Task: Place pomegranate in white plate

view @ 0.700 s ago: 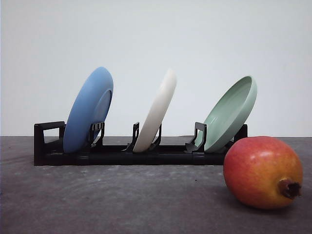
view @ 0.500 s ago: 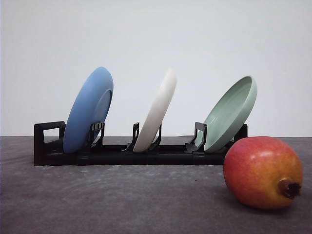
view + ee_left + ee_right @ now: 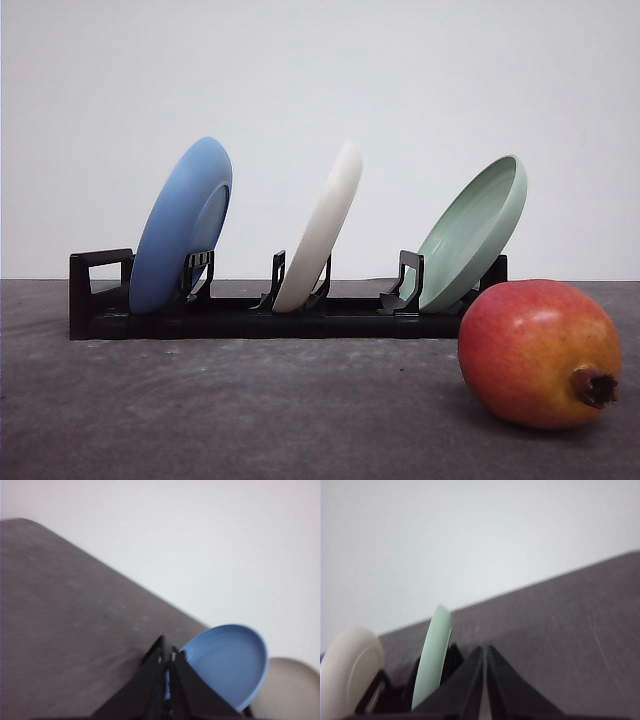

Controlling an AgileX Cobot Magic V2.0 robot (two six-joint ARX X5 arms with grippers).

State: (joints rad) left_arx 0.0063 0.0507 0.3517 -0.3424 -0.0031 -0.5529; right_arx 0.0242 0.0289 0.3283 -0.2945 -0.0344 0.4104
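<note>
Still unmoved: pomegranate on table, white plate racked.

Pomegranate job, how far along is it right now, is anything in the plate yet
Nothing looks done yet. The pomegranate lies on the dark table, near the right end of the black rack. The white plate stands tilted in the rack's middle slot, between the blue plate and the green plate. In hand: nothing; the left gripper and right gripper are shut and empty. Left: the whole pick and place.
</note>
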